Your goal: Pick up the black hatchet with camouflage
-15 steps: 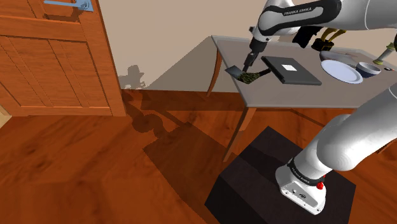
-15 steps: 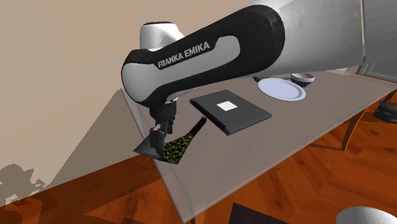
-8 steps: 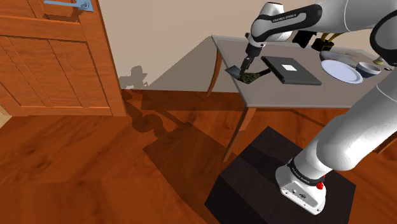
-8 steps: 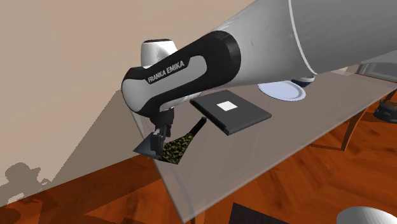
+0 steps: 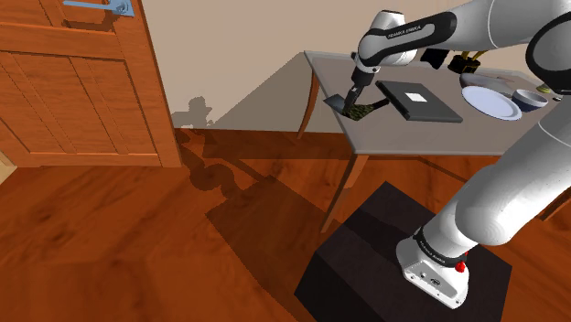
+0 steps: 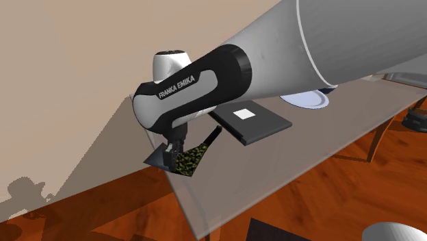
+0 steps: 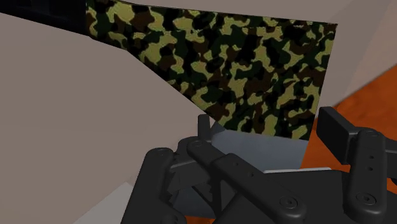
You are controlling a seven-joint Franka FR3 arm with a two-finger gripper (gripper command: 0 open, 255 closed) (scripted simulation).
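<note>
From where I stand, the arm has folded lower over the past second. Its claw (image 6: 175,146) has sunk the last little way onto the black hatchet with the camouflage (image 6: 189,159). The hatchet itself has not stirred. It lies flat on the desk (image 6: 294,161), at the corner toward the shoulder view's left, with its head by the edge. Its handle runs toward the flat black slab (image 6: 248,120) just beside it.

In the wrist view the claw's (image 7: 267,137) fingers (image 7: 337,130) stand apart. The pale part of the hatchet's (image 7: 242,70) head sits in the gap and the camouflage patch spreads beyond. I see no finger pressing on it, so I'd call the claw parted and holding nothing as yet.

To my eye the approach is finished and the squeeze comes next. The grip looks to fall near the head, so I'd expect the handle to droop on lifting.
</note>
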